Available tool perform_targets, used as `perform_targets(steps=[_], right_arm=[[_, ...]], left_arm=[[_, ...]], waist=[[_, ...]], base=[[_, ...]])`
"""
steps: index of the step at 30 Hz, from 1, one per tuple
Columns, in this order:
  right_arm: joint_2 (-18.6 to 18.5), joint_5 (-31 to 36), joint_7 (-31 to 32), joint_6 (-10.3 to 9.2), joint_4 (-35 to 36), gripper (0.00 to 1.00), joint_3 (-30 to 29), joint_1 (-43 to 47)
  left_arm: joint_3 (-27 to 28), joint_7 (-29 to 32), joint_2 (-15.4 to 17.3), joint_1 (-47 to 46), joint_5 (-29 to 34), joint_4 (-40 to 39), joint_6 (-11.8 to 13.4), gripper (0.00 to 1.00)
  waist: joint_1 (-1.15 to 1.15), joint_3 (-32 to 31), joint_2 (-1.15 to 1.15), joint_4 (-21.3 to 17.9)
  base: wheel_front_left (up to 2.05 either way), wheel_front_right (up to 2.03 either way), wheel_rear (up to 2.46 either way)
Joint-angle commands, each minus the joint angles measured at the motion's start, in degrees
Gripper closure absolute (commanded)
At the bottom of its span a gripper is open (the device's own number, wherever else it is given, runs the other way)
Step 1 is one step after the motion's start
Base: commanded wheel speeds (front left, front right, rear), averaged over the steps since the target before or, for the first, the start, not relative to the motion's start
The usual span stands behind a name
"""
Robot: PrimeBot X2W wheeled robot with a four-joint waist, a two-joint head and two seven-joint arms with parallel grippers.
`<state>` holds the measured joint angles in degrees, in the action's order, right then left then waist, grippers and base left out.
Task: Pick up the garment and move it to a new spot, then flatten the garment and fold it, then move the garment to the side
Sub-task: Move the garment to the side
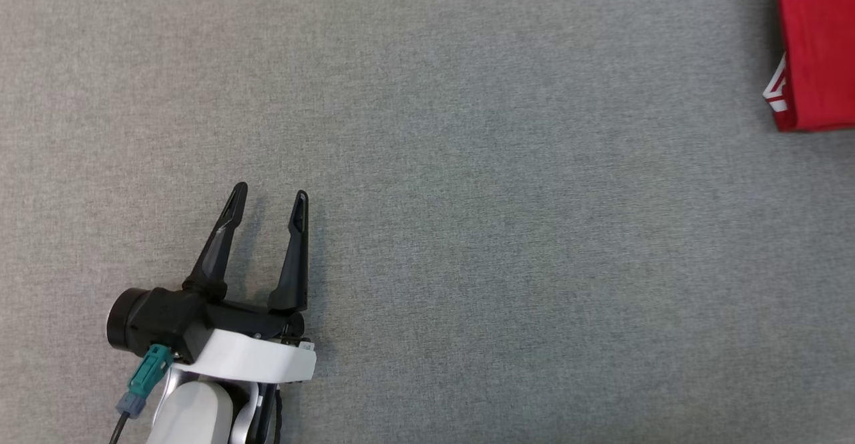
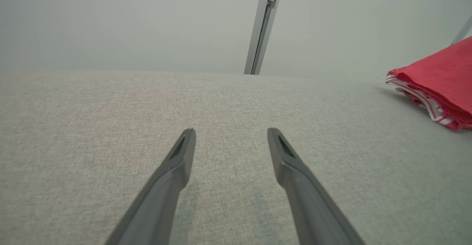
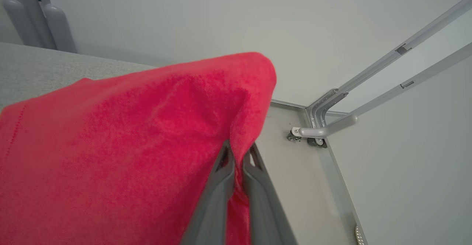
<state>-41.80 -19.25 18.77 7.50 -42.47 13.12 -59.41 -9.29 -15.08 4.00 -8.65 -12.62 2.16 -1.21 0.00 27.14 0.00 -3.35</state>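
Folded red garment [image 1: 820,43] sits at the upper-right frame edge, a fold clamped in the right gripper [image 3: 240,149]. The left gripper [image 1: 270,195], lower left, gapes released over the wide grey cloth tabletop [image 1: 507,250].

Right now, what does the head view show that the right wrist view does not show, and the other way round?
Head view, alone of these two: the left gripper, open and empty, over the grey surface, and white marks at the edge of the red garment. Right wrist view, alone of these two: the right gripper shut on the red cloth, and a metal frame by the wall. Both: the red garment and the grey surface.
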Motion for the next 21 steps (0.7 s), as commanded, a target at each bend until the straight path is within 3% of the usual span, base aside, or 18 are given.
perform_targets(steps=[1,7,9,10,11,12,21], right_arm=[[-0.47,2.58,-1.46,-0.01,-2.35,1.0,-1.2,-0.62],[0.34,9.89,-5.52,-0.01,-6.71,1.0,-3.84,-1.7],[0.7,12.42,-7.61,-0.01,-7.99,0.63,-4.62,-2.38],[0.89,13.38,-8.29,-0.01,-8.8,0.55,-5.06,-2.66],[1.38,14.41,-8.88,-0.01,-9.7,0.19,-5.7,-2.92],[1.87,15.51,-9.42,-0.01,-10.31,0.0,-6.29,-3.21],[7.12,21.01,-16.4,-0.01,-14.6,0.0,-10.94,-5.51]], left_arm=[[-0.05,-0.08,0.31,-1.28,0.43,-0.46,-0.37,0.0],[-0.23,-0.08,0.75,-1.72,0.97,-0.86,-0.31,0.0],[-0.26,-0.08,0.96,-1.75,1.18,-0.91,-0.26,0.0],[-0.26,-0.08,1.04,-1.8,1.13,-0.97,-0.2,0.0],[-0.26,-0.08,1.12,-1.84,1.16,-1.03,-0.15,0.0],[-0.26,-0.08,1.21,-1.85,1.17,-1.06,-0.09,0.0],[-0.49,0.06,1.78,-2.21,1.18,-1.32,0.37,0.0]], waist=[[0.0,1.31,0.0,0.91],[0.0,2.94,0.0,1.55],[0.0,3.46,0.0,1.69],[0.0,3.68,0.0,1.74],[0.0,3.84,0.0,1.76],[0.0,3.96,0.0,1.76],[0.0,4.15,0.0,1.13]], base=[[0.0,0.0,0.0],[0.0,0.0,0.0],[0.0,0.0,0.0],[0.0,0.0,0.0],[0.0,0.0,0.0],[0.0,0.0,0.0],[0.0,0.0,0.0]])
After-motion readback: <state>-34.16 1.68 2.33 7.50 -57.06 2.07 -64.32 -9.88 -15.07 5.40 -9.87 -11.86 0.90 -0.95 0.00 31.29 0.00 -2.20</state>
